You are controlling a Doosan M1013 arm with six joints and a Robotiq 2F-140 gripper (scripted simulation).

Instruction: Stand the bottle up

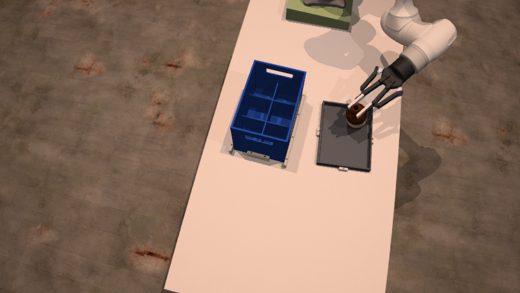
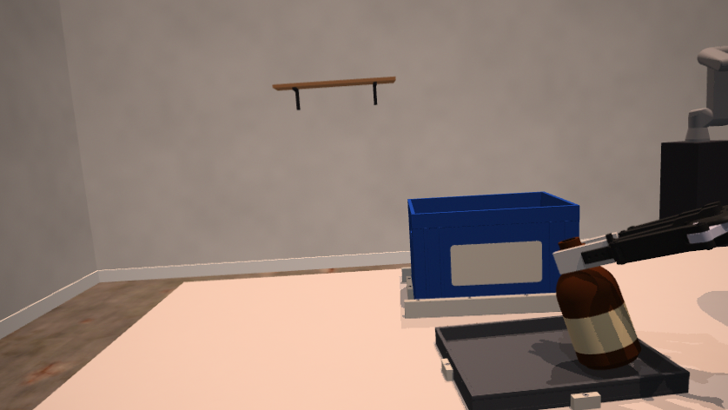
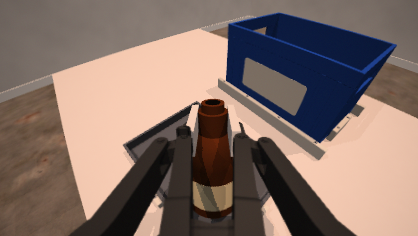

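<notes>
A brown bottle (image 2: pixel 596 318) with a cream label is nearly upright, leaning a little, with its base on the dark grey tray (image 2: pixel 555 359) near the tray's far right end. My gripper (image 2: pixel 572 254) is shut on the bottle's neck from the side. In the overhead view the bottle (image 1: pixel 355 114) sits at the tray's (image 1: pixel 344 136) upper right corner with my gripper (image 1: pixel 358 107) around its top. The wrist view shows the bottle (image 3: pixel 212 160) between my fingers.
The blue crate (image 1: pixel 268 108) with six compartments stands left of the tray on a light base; it also shows in the side view (image 2: pixel 491 244). A green block (image 1: pixel 318 12) lies at the table's far end. The table's right edge runs close beside the tray.
</notes>
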